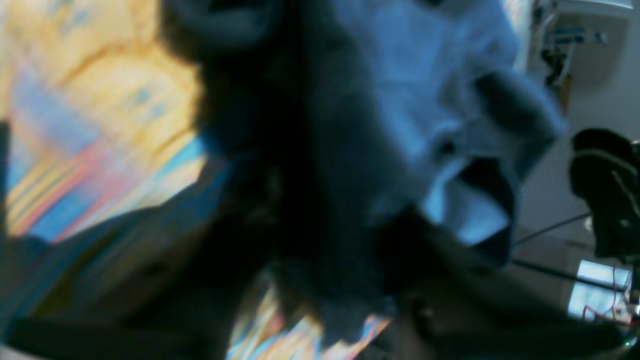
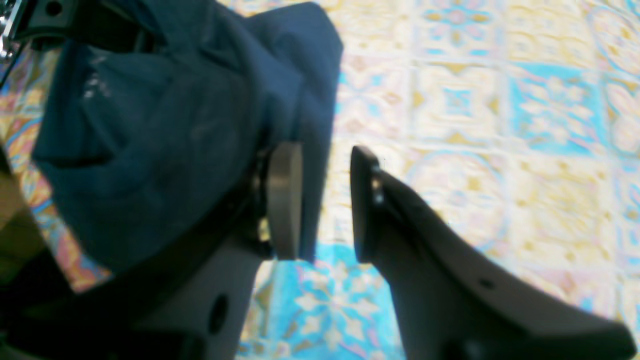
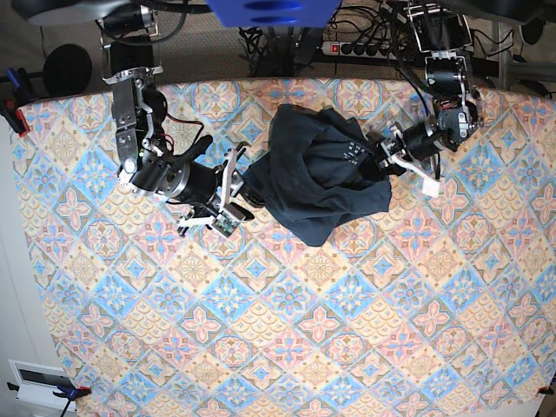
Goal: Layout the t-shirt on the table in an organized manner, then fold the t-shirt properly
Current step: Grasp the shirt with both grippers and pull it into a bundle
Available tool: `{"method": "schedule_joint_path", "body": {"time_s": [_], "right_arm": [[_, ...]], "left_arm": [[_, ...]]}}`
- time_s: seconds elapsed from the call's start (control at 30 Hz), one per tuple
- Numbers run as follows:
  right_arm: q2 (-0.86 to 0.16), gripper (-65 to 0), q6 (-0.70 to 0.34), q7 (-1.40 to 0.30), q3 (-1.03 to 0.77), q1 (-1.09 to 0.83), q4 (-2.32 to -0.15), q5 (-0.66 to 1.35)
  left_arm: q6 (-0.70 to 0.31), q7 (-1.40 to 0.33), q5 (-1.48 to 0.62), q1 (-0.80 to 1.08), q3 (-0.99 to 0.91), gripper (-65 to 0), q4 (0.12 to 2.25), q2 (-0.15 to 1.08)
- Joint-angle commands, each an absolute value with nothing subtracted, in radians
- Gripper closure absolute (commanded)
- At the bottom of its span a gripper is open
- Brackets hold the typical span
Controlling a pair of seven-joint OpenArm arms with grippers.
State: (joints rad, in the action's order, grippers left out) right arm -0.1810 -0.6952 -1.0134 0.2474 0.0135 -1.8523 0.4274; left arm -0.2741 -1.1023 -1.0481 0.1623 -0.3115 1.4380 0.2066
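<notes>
**Shirt still bunched, layout not done, no fold started**

Status: shirt (image 3: 320, 178) is a crumpled heap at the far-centre of the table (image 3: 287, 347), between the two arms. No flat panel, sleeves not spread, hem not squared. I'd call the layout step barely underway; all folding is left.

Right gripper (image 2: 320, 200): jaws parted with bare tablecloth showing through the gap. Cloth lies behind and below one finger (image 2: 285, 200), not pinched between the two. So released, holding nothing, just hovering above the shirt's edge. In the base view it sits at the heap's side nearest that arm.

Left gripper (image 3: 395, 156): at the opposite edge of the heap, right up against the fabric. Its wrist view is blurred and mostly filled with dark cloth close to the lens; fingers not distinguishable. Can't tell if it's clamped on the shirt or loose.

Orientation: rough, given the bunching. The neck label (image 3: 352, 149) faces up on the left arm's side of the heap, toward the far edge. The bulk trails from there to a point at the near side, so the long axis runs diagonally, far end to near end in the base view, neck likely at the far end. Sleeves: can't pick them out.

Left to do: get a grip on two corners, pull flat, square it up, then fold.
</notes>
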Motion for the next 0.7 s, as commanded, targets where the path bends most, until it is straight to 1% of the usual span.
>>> {"method": "schedule_joint_path", "body": {"time_s": [0.0, 0.03, 0.1, 0.17, 0.33, 0.47, 0.6, 0.67], "right_arm": [[-0.183, -15.7, -0.698, -0.987, 0.266, 0.035, -1.871, 0.447], [-0.183, -15.7, -0.698, -0.989, 0.289, 0.036, -1.873, 0.447], [-0.186, -15.7, -0.698, -0.990, 0.349, 0.038, -1.870, 0.447], [-0.209, -15.7, -0.698, -0.989, 0.432, 0.039, -1.867, 0.444], [-0.217, -15.7, -0.698, -0.990, 0.605, 0.039, -1.867, 0.364], [-0.217, -15.7, -0.698, -0.990, 0.730, 0.039, -1.819, 0.311], [-0.217, -15.7, -0.698, -0.989, 0.751, 0.053, -1.807, 0.311], [-0.217, -15.7, -0.698, -0.989, 0.754, 0.056, -1.807, 0.311]], "left_arm": [[-0.280, -1.106, -1.087, 0.159, -0.315, -25.2, 1.455, 0.217], [-0.280, -1.113, -1.107, 0.162, -0.331, -29.1, 1.457, 0.225], [-0.282, -1.139, -1.162, 0.168, -0.372, -34.5, 1.478, 0.234], [-0.282, -1.155, -1.233, 0.183, -0.410, -37.4, 1.508, 0.234], [-0.283, -1.159, -1.331, 0.182, -0.429, -37.4, 1.589, 0.237], [-0.282, -1.159, -1.339, 0.163, -0.452, -37.4, 1.618, 0.237], [-0.280, -1.159, -1.336, 0.153, -0.450, -37.4, 1.615, 0.248], [-0.280, -1.159, -1.294, 0.154, -0.446, -37.4, 1.610, 0.263]]}}
